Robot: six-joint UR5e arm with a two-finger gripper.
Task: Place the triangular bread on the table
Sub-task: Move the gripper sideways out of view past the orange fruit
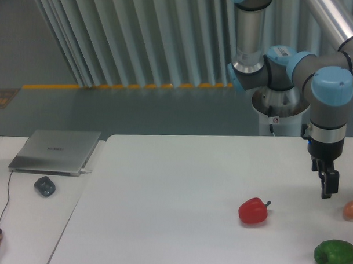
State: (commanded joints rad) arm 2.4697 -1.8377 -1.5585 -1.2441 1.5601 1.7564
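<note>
The fixed camera shows the gripper [328, 186] hanging above the table [162, 195], right of the red pepper [253, 211], jaws close together and apparently empty, while the triangular bread is not visible, so its direction from the gripper cannot be told.

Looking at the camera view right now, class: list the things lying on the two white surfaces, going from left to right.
Mouse → laptop → red bell pepper → green bell pepper → small orange-pink fruit, cut by the right edge. The gripper hangs above the table, left of the fruit. No triangular bread shows.
</note>
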